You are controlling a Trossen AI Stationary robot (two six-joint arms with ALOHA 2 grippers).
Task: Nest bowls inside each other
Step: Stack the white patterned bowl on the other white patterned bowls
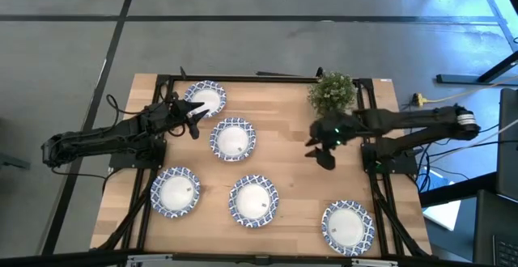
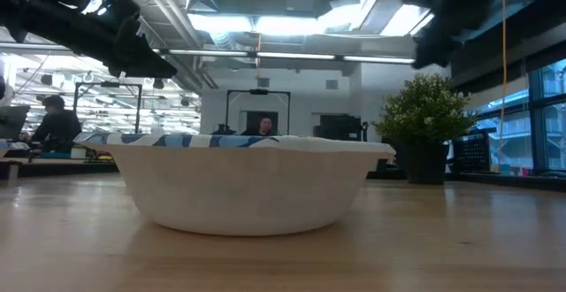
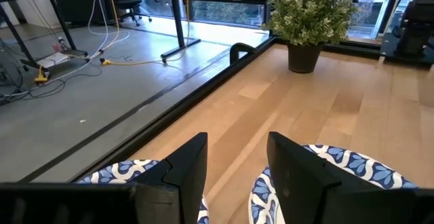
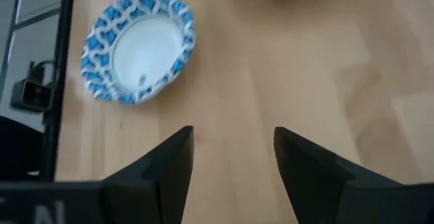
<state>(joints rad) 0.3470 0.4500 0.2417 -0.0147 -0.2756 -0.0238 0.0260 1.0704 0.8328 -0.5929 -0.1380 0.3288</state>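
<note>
Room: an open workshop with ceiling lights and desks is showing beyond the table in the low view; a person [image 2: 55, 122] is sitting at the far left and another person [image 2: 265, 126] is sitting behind the near bowl.
Table: a light wooden table [image 1: 287, 150] is standing on a grey floor, framed by dark rails.
Bowls in view: five are showing in the high view, all upright and apart from one another.
Far-left bowl: this bowl [image 1: 205, 99] is sitting at the far edge, just beside the left gripper.
Middle bowl: this bowl [image 1: 233, 138] is lying just nearer than the far-left one.
Near row: one bowl [image 1: 176, 192] is resting at the left, one bowl [image 1: 253, 201] in the centre, and one bowl [image 1: 348, 226] at the near right corner.
Potted plant: the potted plant [image 1: 331, 92] is standing at the far right of the table.
Left gripper: the left gripper [image 1: 195, 121] is hovering between the far-left and middle bowls; its fingers [image 3: 296, 173] are standing apart, holding nothing.
Right gripper: the right gripper [image 1: 320, 154] is hanging over bare wood near the plant, well apart from every bowl; its fingers [image 4: 307, 166] are spread and holding nothing.
</note>
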